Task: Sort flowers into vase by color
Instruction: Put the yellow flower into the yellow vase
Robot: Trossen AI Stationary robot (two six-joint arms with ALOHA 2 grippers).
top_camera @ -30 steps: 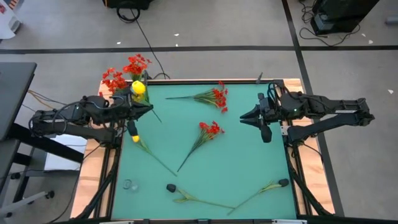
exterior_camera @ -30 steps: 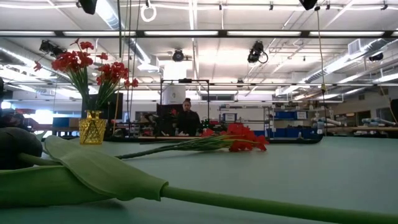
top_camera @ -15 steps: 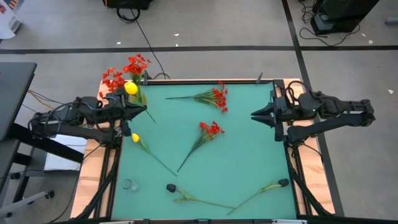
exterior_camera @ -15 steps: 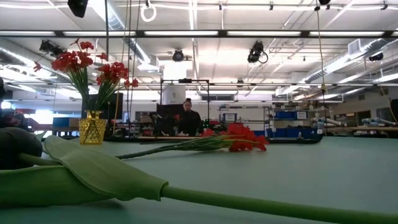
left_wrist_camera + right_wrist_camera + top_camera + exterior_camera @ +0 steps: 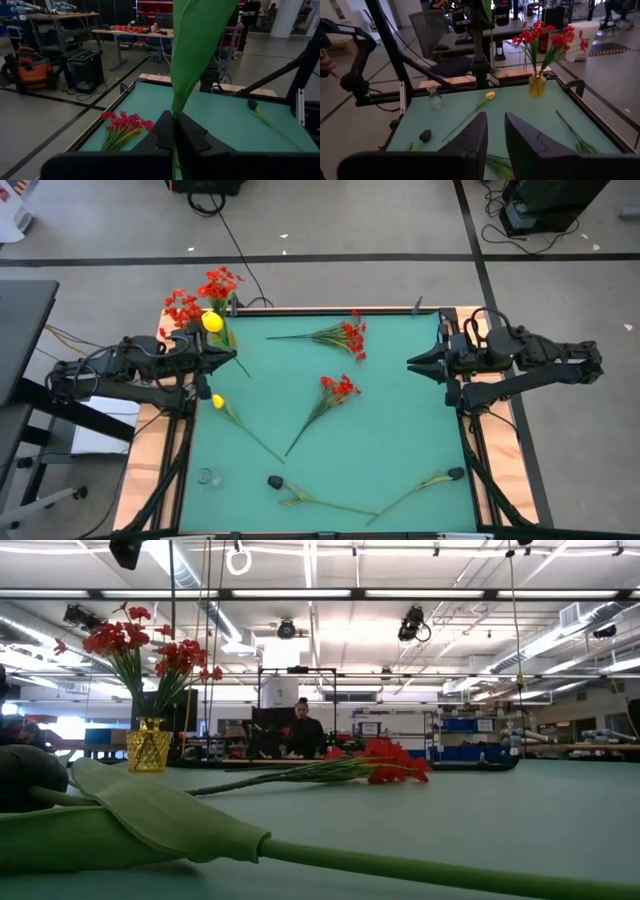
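Observation:
My left gripper (image 5: 238, 358) (image 5: 174, 120) is at the table's far left corner, shut on a yellow tulip (image 5: 211, 322) whose head is beside the red flowers (image 5: 200, 298). These stand in the yellow vase (image 5: 148, 748) (image 5: 536, 86). A second yellow tulip (image 5: 217, 401) lies flat on the mat near the left edge. Two red sprays (image 5: 345, 335) (image 5: 335, 390) lie flat in the middle. My right gripper (image 5: 412, 365) (image 5: 496, 131) hangs by the right edge, fingers nearly together and empty. My left gripper pinches the tulip's green stem, where a broad leaf joins it (image 5: 173, 111), between its two fingers. The fingers come level from the table's left and lie across the stem. The tulip is lifted clear, its leaf and head rising above the fingers.
Two dark-headed flowers (image 5: 275, 481) (image 5: 455, 474) lie along the near edge, one filling the low view's foreground (image 5: 150, 825). A small clear glass (image 5: 207, 477) stands at the near left. A person (image 5: 300, 735) is far behind the table.
My left gripper has drawn a little toward the table's left edge with the tulip, whose head now sits closer to the red flowers. My right gripper has pulled back toward the table's right edge and turned about its own axis.

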